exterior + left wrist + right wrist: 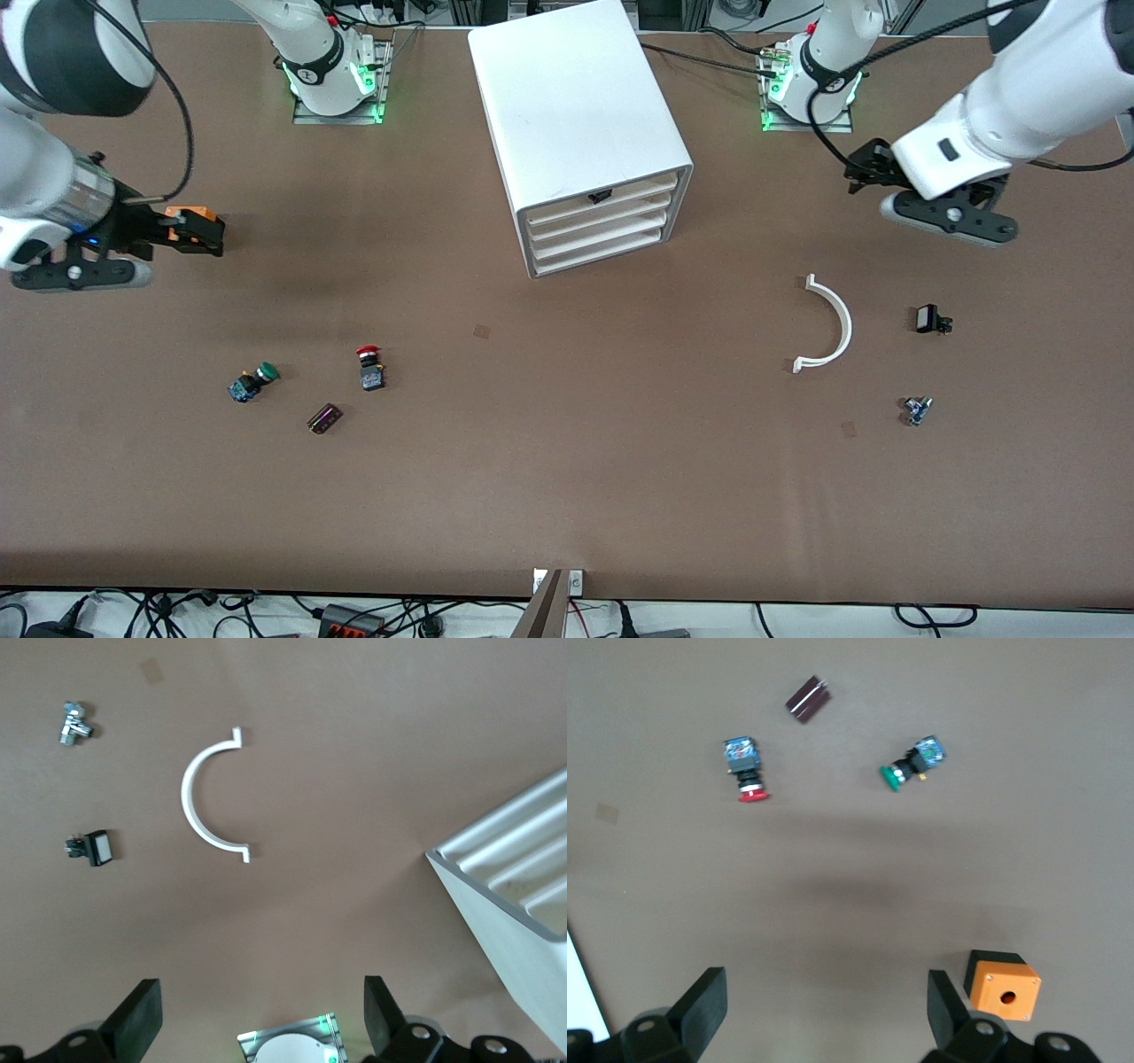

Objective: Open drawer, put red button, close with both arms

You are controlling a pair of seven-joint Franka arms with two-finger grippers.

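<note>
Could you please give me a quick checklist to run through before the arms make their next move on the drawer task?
1. Drawer shut, ready to be opened: ok; all cabinet drawers sit flush.
2. Drawer handle in sight: ok; only the top drawer's handle shows.
3. Red button free on the table: ok, apart from the green button.
4. Left hand open and holding nothing: ok, over bare table near the white arc.
5. Right hand open and holding nothing: ok, beside the orange box.
</note>
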